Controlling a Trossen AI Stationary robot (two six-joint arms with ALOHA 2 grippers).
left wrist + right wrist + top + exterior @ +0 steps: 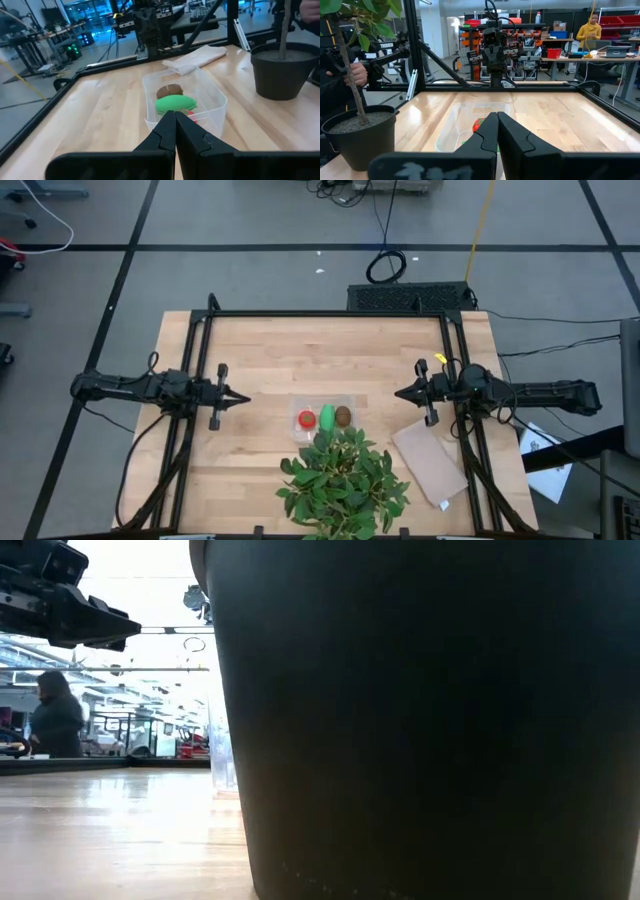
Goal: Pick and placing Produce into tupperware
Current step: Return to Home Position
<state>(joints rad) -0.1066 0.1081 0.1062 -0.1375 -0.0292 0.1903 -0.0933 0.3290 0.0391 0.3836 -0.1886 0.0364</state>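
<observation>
High view, with twelve o'clock at the picture's top: the left claw [246,397] hangs closed and empty over the tabletop [300,350], its fingers pinched to a point. The right claw [398,393] faces it, likewise closed on nothing. Between them sits the clear container [355,402], at roughly four o'clock from the left claw and eight o'clock from the right, apart from both and about equally near each. Its long axis runs nine-to-three, along the line joining the claws. Inside lie the tomato [306,419] toward the left claw, the green piece [327,417] in the middle and the kiwi [343,416] toward the right. A potted plant [345,480] stands just at its six o'clock. The packing looks finished, and I judge each arm can draw straight back from the container unobstructed.
</observation>
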